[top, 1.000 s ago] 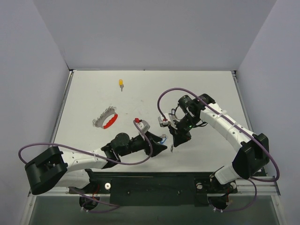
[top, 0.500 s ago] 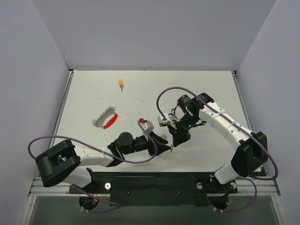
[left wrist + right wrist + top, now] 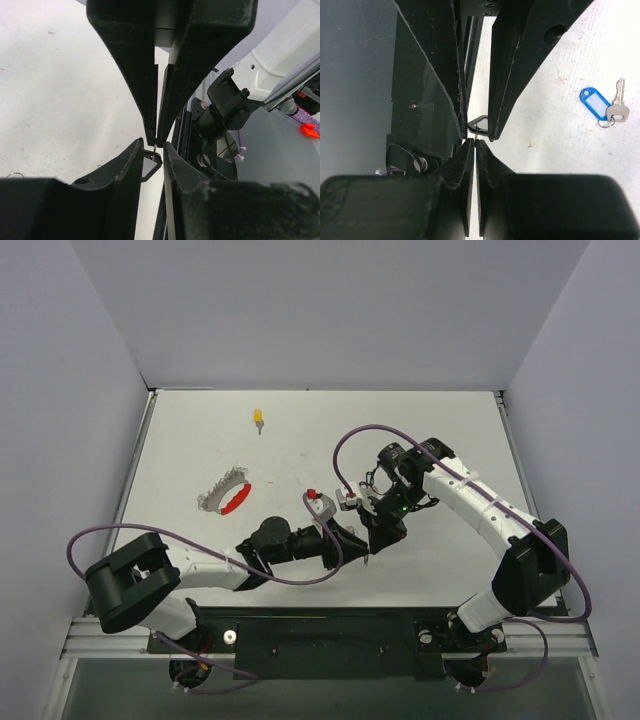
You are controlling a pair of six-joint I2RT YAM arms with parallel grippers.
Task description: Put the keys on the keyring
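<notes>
Centre-front, black-tagged key (image 3: pixel 151 165): right gripper (image 3: pixel 475 141) clamped on its ring, left gripper (image 3: pixel 152 145) jaws apart astride tag; white table (image 3: pixel 430 430), grey walls (image 3: pixel 330 310).

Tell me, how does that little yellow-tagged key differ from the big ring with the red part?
The yellow-tagged key is far smaller than the keyring. The key carries a yellow tag; the keyring has a red arc and clustered silver pieces. The key lies farther back on the table than the keyring. Both rest there, with neither gripper touching them.
</notes>
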